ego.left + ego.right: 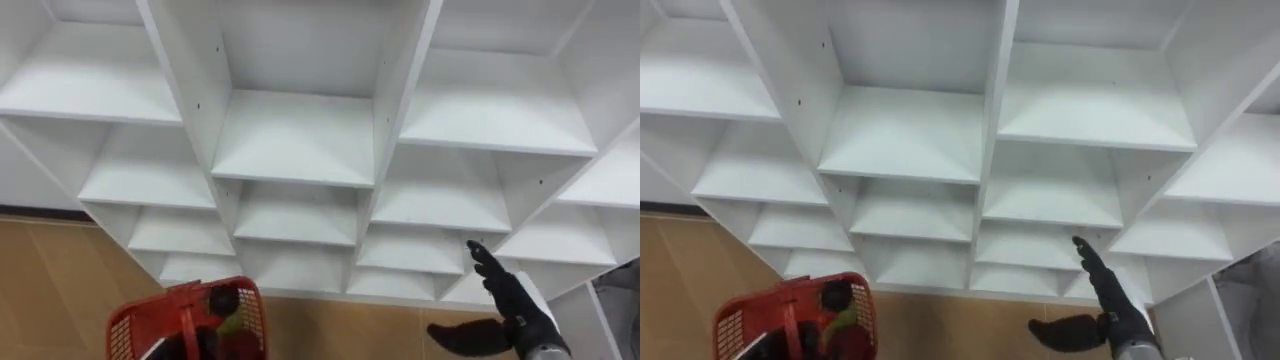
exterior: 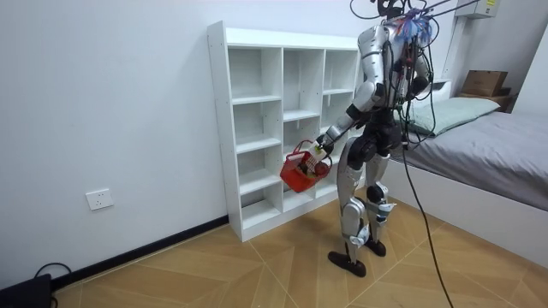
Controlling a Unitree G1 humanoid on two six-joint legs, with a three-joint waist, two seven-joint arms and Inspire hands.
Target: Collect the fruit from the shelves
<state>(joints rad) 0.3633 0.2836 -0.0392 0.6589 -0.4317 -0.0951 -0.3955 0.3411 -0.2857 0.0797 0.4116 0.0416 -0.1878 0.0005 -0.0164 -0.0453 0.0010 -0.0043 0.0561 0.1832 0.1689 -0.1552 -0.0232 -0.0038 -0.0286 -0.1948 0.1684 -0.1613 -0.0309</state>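
Fingers of the right hand (image 1: 518, 308) are straight and a little spread, the thumb stands apart, and the hand holds nothing. It hangs in the air at the lower right of the eye views, in front of the low compartments on the right side of the closet (image 1: 300, 135), near them but not touching any board.

On the other side, the left hand (image 2: 318, 154) is closed on the handle of the red basket (image 1: 125, 330). This is best seen in the room view, where the basket hangs from that hand just before the middle shelves. Inside the basket lie some fruits (image 1: 228, 320): one is green and the others are dark. I cannot tell which kinds they are, nor how many.

The robot stands upright on the wooden floor (image 1: 50, 280), close to the closet and facing it, with a bed (image 2: 488, 128) behind it.

Every compartment that the eye views and the room view show is white and bare; I find no fruit on any shelf. From this I judge that the collecting is nearly finished or already finished, since what the task asks for is in the basket. What may be left is only to check the lowest row, which the eye views show from a steep angle, and perhaps to carry the basket away from the closet.
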